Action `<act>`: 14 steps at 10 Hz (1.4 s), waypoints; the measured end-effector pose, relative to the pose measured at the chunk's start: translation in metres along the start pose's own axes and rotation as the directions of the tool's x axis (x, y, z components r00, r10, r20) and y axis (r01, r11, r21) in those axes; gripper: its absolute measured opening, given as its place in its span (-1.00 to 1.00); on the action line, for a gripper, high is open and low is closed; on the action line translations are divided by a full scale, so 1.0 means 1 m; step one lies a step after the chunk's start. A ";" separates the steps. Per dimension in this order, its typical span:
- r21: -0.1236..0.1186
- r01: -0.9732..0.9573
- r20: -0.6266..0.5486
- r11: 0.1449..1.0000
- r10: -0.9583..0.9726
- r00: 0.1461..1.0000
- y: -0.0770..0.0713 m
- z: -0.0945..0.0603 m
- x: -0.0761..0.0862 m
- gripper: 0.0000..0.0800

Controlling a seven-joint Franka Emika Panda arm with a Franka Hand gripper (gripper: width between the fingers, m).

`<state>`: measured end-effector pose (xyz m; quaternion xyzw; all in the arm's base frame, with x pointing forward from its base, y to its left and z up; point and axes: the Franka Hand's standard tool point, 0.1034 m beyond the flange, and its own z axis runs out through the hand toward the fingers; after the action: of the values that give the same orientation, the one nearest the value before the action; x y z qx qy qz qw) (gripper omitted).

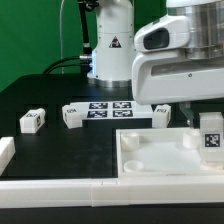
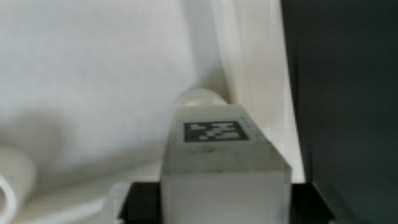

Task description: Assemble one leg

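My gripper (image 1: 208,122) is shut on a leg (image 1: 210,134), a small white block with a black-and-white tag, and holds it upright over the right side of the large white tray-like piece (image 1: 150,160). In the wrist view the leg (image 2: 217,150) fills the space between my dark fingers (image 2: 146,205), its far end close to the tray's raised rim (image 2: 258,70). Three more legs lie on the black table: one at the exterior view's left (image 1: 32,121), one beside the marker board (image 1: 72,116), one behind the tray (image 1: 160,113).
The marker board (image 1: 106,108) lies at the table's middle. Long white bars (image 1: 60,187) edge the front of the table, with a short white block (image 1: 5,150) at the left. The arm's base (image 1: 110,45) stands at the back.
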<state>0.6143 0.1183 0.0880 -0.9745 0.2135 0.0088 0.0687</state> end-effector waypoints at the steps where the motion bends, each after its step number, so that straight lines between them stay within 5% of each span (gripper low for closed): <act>1: -0.006 -0.165 -0.007 0.986 0.165 0.986 -0.002 0.002 -0.005 -0.26; 6: 0.014 -0.628 -0.012 0.778 0.628 0.778 -0.009 0.002 -0.004 -0.26; 8: 0.013 -0.582 -0.011 0.813 0.583 0.813 -0.009 0.003 -0.004 -0.26; 10: 0.010 -0.538 -0.010 0.843 0.538 0.843 -0.010 0.005 -0.007 0.51; 12: 0.001 -0.229 -0.009 0.973 0.229 0.973 -0.004 0.008 -0.004 0.60; 14: -0.005 -0.011 -0.009 1.000 0.011 1.000 0.001 0.011 -0.003 0.62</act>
<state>0.6116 0.1205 0.0771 -0.9735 0.2191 0.0056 0.0652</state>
